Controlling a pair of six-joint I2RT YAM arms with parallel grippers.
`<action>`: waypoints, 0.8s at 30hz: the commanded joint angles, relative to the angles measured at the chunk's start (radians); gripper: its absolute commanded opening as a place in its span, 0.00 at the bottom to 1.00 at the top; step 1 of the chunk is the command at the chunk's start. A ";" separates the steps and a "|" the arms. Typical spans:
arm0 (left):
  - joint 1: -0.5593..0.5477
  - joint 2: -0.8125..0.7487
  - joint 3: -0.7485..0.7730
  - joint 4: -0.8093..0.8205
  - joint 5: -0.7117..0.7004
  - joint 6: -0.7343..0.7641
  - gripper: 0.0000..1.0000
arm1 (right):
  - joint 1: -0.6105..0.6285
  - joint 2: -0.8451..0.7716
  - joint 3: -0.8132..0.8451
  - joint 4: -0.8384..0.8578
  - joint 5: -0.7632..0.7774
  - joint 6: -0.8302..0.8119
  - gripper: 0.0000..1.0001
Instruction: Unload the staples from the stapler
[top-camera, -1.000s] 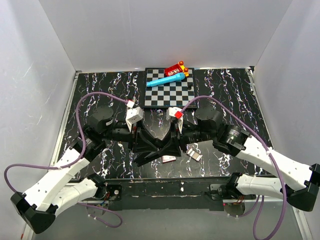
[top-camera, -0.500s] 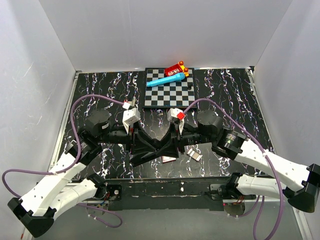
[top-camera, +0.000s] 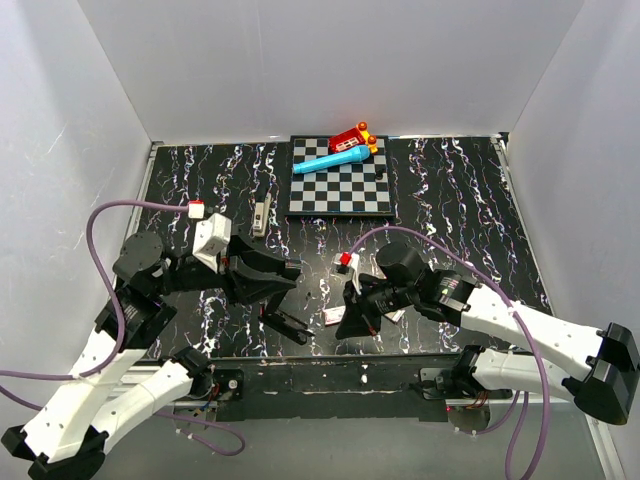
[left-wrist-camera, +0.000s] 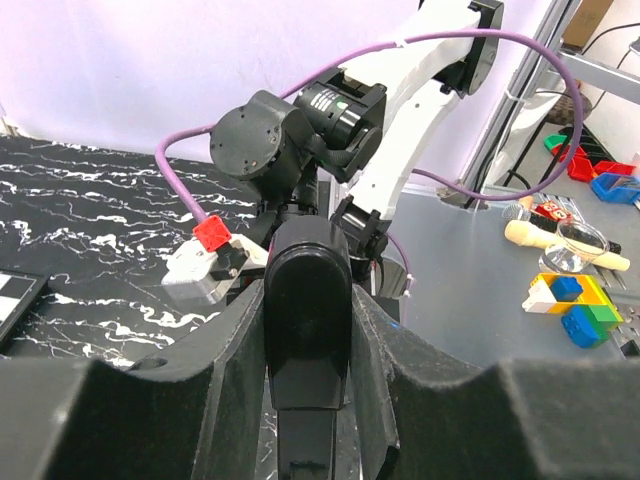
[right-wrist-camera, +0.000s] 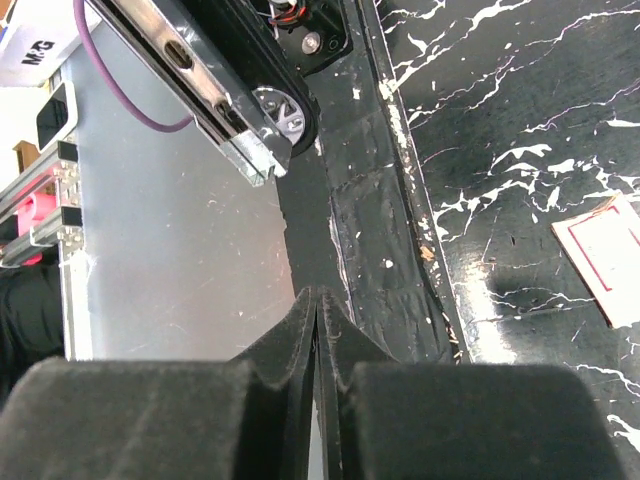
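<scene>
The stapler (left-wrist-camera: 307, 350) is seen clamped in the left gripper (left-wrist-camera: 308, 292). Its glossy black body lies lengthwise between the two fingers (left-wrist-camera: 225, 350) and reaches past their tips. The jaws are kept partly apart by it and are pressed against both of its sides. In the overhead view this gripper is found left of the middle of the table (top-camera: 450, 200), towards the near edge, and is pointed at the right arm (top-camera: 500, 310). The stapler is held clear of the tabletop.

The right gripper (right-wrist-camera: 317, 305) is shown closed, finger against finger, with nothing held between. It is placed low over the near edge of the table, to the right of the stapler and apart from it. A small white-and-red box (top-camera: 335, 318) lies flat on the table just beside this gripper, on the side facing the stapler.

A small grey oblong piece (top-camera: 262, 215) is seen on the table beyond the left gripper, near the left near corner of a checkerboard (top-camera: 340, 190). What it is cannot be told.
</scene>
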 joint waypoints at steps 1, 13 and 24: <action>0.002 0.019 0.035 0.070 0.006 -0.016 0.00 | 0.000 -0.022 0.024 -0.003 0.008 0.005 0.08; 0.002 0.047 0.016 0.047 -0.026 0.010 0.00 | 0.000 -0.059 0.119 -0.129 0.134 -0.045 0.11; 0.002 0.082 0.004 -0.005 -0.207 0.012 0.00 | 0.000 -0.016 0.201 -0.092 0.355 0.013 0.04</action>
